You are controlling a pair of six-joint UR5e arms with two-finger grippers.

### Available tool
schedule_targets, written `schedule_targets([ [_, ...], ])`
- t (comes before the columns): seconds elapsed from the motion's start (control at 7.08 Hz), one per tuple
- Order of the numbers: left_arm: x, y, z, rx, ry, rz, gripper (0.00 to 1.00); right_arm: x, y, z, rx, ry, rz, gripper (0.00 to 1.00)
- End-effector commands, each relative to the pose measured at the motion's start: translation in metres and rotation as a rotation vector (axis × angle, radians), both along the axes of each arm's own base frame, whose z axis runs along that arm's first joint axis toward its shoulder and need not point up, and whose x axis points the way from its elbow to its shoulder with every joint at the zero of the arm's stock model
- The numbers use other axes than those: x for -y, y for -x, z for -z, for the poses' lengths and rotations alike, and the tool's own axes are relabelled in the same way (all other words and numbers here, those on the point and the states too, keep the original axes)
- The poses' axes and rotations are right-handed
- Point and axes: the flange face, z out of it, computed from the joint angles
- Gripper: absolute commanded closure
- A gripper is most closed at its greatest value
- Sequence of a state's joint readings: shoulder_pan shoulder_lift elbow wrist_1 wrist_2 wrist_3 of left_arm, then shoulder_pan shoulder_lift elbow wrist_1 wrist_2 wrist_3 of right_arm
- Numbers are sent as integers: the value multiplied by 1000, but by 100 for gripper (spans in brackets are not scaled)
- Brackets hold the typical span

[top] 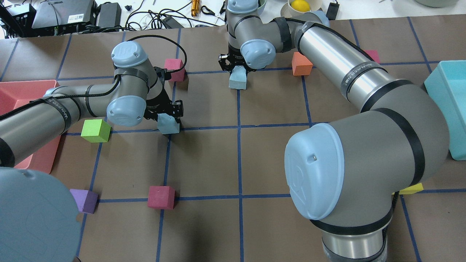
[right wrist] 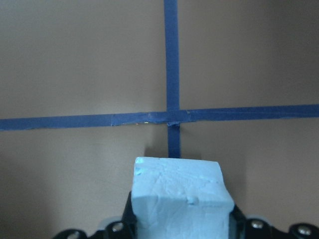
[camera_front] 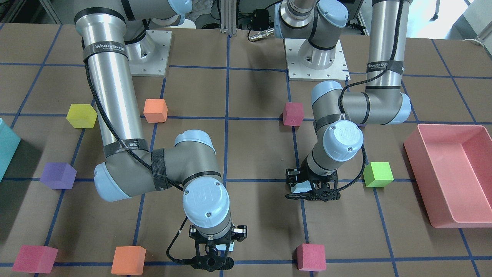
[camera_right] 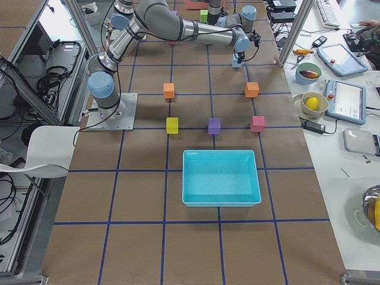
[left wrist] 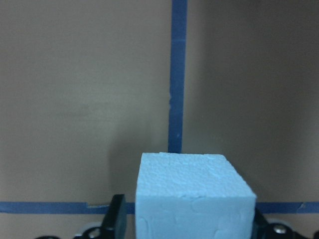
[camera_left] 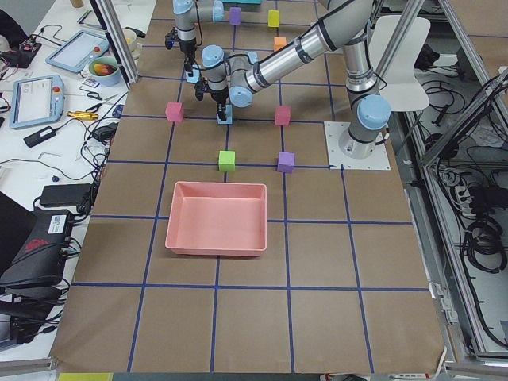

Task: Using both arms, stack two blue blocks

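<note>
two pale sky-blue foam cubes of the same size, with a pebbly, lightly scuffed skin, set well apart from each other. the first blue block stands upright and square between the open fingers of the left hand, right at a crossing of blue tape lines on the tabletop. the second blue block is pinched near its top in the right hand, farther out from the robot, beside a tape line, most of it showing below the fingers. whether either cube touches the tabletop cannot be told.
</note>
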State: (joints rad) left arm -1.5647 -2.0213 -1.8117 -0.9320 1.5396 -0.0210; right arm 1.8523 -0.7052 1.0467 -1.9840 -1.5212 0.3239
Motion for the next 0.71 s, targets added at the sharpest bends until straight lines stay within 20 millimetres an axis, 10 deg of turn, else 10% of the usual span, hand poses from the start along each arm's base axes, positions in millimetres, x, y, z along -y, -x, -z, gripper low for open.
schedule_targets([
  [0.0,6,0,-8,2,20,3,55,1,-1,8,-1,-7,-1,80],
  [0.14,11,0,-21,4,36,3,55,1,-1,8,-1,-7,0,80],
  [0.28,17,1,-33,4,37,6,55,1,-1,8,-1,-5,-13,52],
  [0.42,29,1,-48,2,39,4,55,1,-1,7,0,-1,-12,1],
  [0.56,44,4,-66,-17,19,-3,55,2,0,5,-2,3,-12,0],
])
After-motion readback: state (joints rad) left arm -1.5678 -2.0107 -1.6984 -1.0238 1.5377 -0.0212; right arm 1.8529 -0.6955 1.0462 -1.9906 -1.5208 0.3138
